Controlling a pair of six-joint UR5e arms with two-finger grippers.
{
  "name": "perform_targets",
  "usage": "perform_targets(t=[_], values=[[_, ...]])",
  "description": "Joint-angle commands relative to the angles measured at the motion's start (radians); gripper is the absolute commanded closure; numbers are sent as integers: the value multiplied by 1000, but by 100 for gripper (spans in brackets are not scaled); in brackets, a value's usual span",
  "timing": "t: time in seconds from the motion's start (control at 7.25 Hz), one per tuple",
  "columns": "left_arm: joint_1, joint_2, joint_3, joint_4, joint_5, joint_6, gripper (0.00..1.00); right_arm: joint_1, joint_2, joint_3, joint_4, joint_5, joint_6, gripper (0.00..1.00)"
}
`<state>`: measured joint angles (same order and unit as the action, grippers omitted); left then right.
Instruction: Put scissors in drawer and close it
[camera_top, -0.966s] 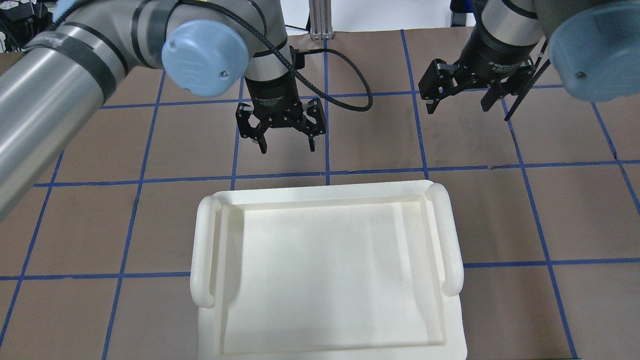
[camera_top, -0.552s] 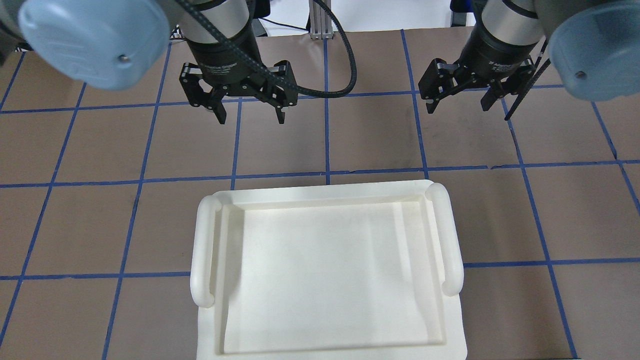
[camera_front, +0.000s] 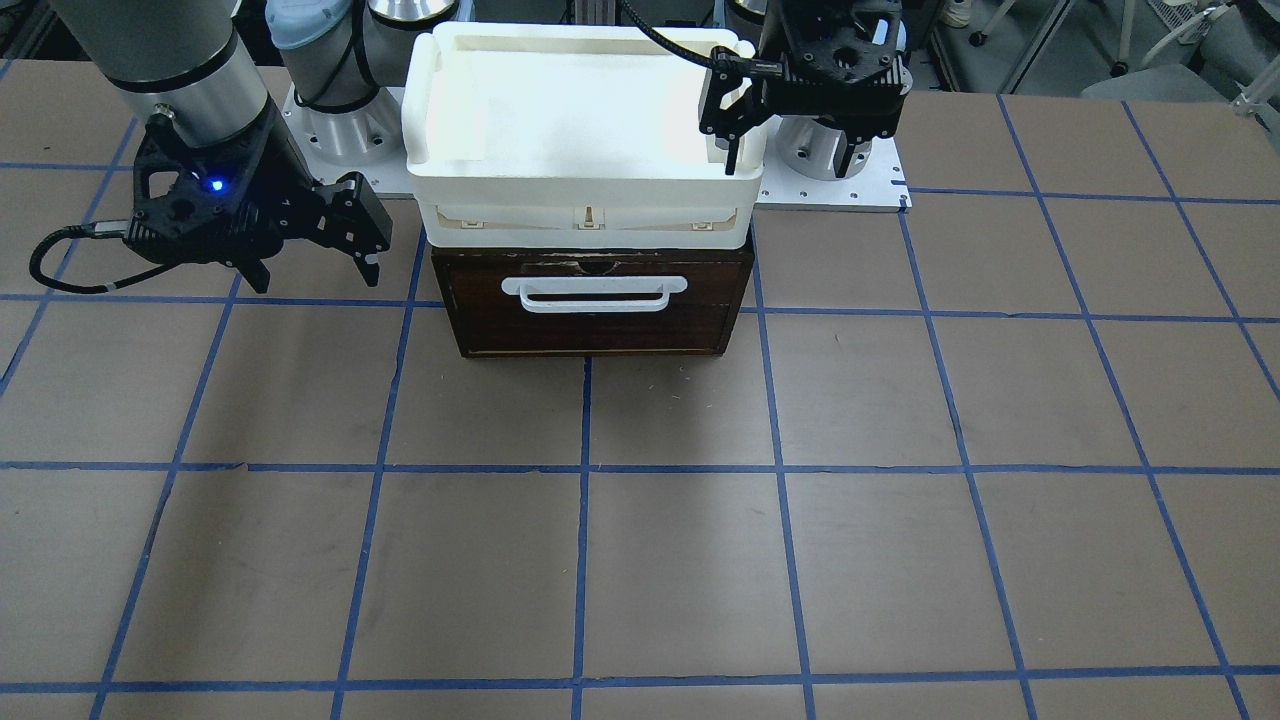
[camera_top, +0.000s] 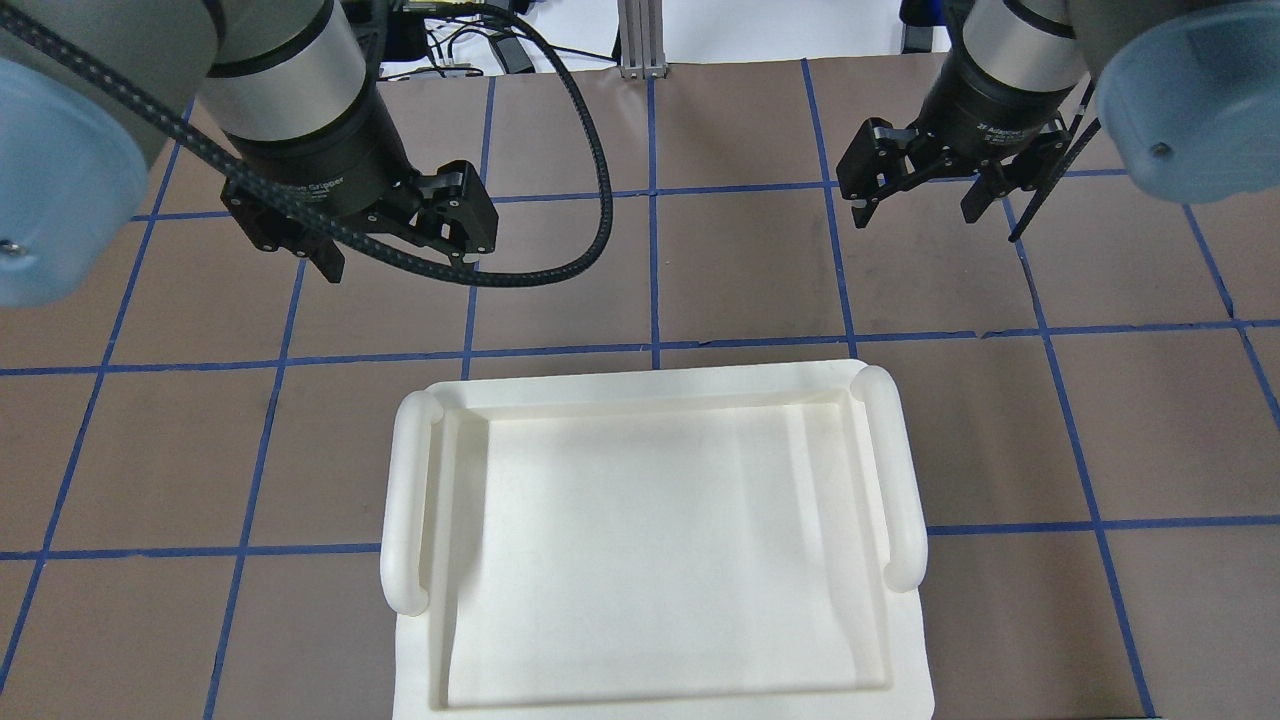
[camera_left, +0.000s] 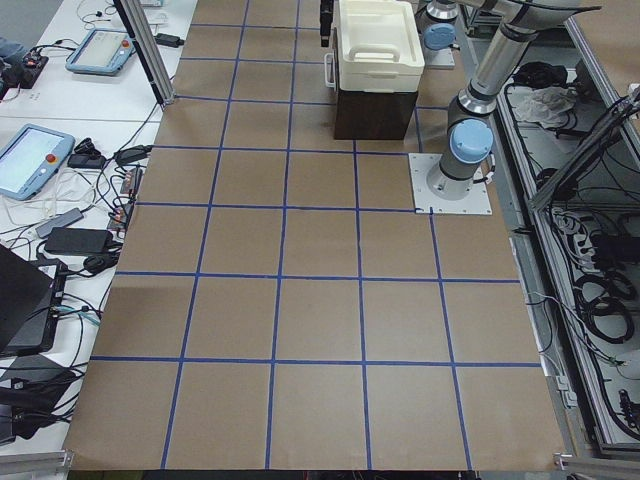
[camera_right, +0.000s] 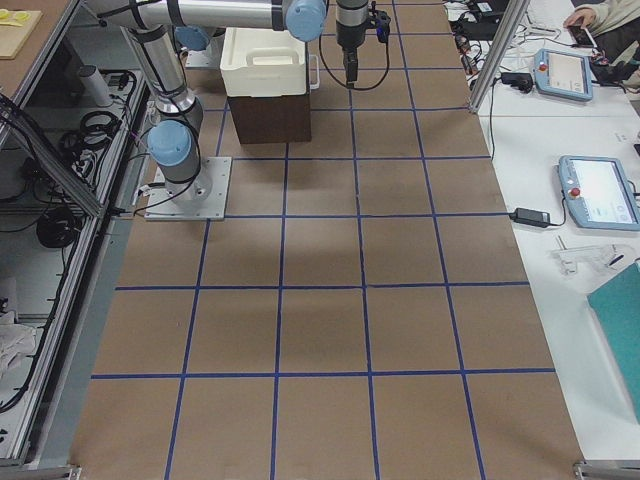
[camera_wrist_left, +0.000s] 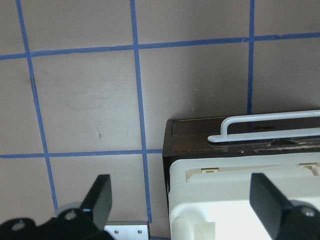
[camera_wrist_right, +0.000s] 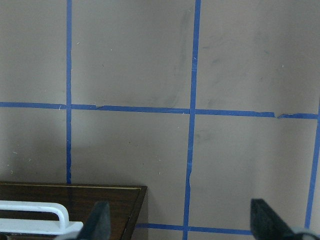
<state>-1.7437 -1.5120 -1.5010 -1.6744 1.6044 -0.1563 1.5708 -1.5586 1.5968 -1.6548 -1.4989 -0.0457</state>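
The drawer is shut; its dark brown front with the white bar handle faces away from the robot. It also shows in the left wrist view and the right wrist view. The scissors are in no view. My left gripper is open and empty, hovering beyond the box's left far corner; the front-facing view shows it beside the white tray-box. My right gripper is open and empty above the table on the drawer's other side.
A white plastic tray-box with two side handles sits on top of the drawer cabinet, empty inside. The brown table has a blue tape grid. The arms' base plates stand behind the cabinet.
My left gripper has moved to the left in the overhead view and looks larger, still open. The right gripper and the tray-box have not moved.
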Motion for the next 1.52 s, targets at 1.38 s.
perform_targets(t=[1.38], values=[[72, -30, 39, 47, -46, 7, 0, 0, -32, -1, 50, -103, 17, 0]])
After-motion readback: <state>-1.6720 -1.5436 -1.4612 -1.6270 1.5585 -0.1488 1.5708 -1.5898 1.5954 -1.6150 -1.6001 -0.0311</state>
